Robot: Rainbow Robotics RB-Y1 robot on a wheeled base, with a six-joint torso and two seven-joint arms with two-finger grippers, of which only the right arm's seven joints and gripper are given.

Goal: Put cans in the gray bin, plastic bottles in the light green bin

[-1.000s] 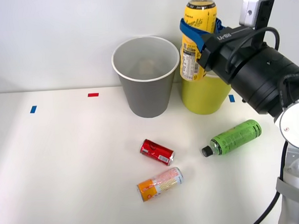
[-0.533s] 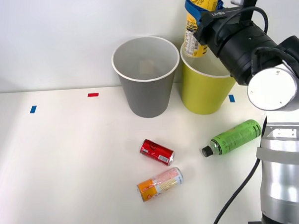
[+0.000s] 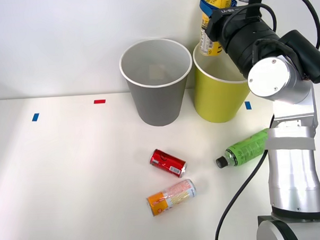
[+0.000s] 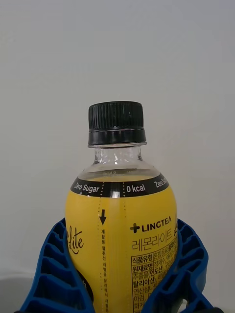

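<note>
White tabletop (image 3: 72, 171), read from your left: you see the gray bin (image 3: 157, 83) upright at the back, with the light green bin (image 3: 218, 93) just beside it. In front of them lie the red can (image 3: 167, 162) and, nearer you, the orange and pink can (image 3: 171, 196). Above the light green bin's rim, the right gripper (image 3: 214, 14) holds the yellow-label bottle (image 3: 215, 19) upright, its blue ribbed fingers (image 4: 51, 274) pinching the label on both sides below the black cap (image 4: 116, 123). Rightmost, the green bottle (image 3: 245, 148) lies on its side, partly behind the arm.
</note>
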